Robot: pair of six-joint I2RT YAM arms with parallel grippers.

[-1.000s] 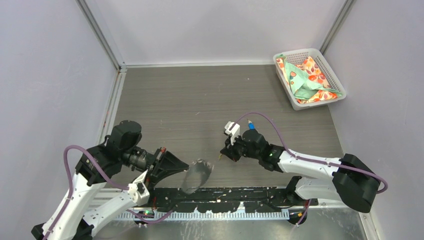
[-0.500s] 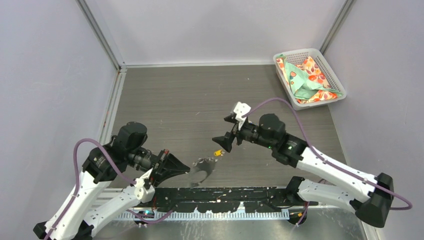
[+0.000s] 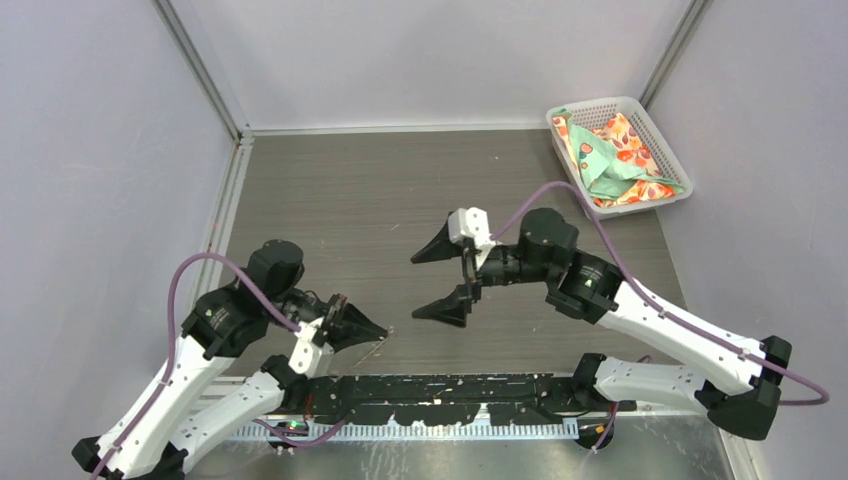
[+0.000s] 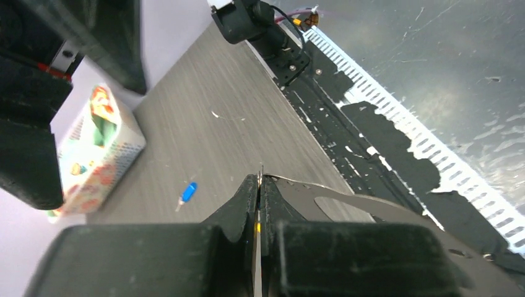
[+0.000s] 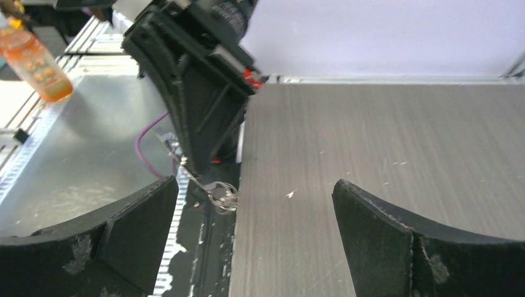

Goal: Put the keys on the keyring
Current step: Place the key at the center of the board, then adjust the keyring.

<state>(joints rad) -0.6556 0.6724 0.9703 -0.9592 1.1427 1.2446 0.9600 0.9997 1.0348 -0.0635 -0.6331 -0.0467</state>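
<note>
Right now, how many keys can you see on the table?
1. The blue key lies on the table, ahead of the left gripper, which is shut on the keyring. Others may be hidden.

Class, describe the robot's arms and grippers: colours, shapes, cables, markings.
The left arm and right arm have white links, black joints and a purple cable each. The left gripper and right gripper have black wedge-shaped fingers. Red marks sit at the left gripper's base.

One blue key (image 4: 189, 192), one keyring (image 5: 221, 197), one basket (image 3: 640, 205) and one orange bottle (image 5: 34, 59).
</note>
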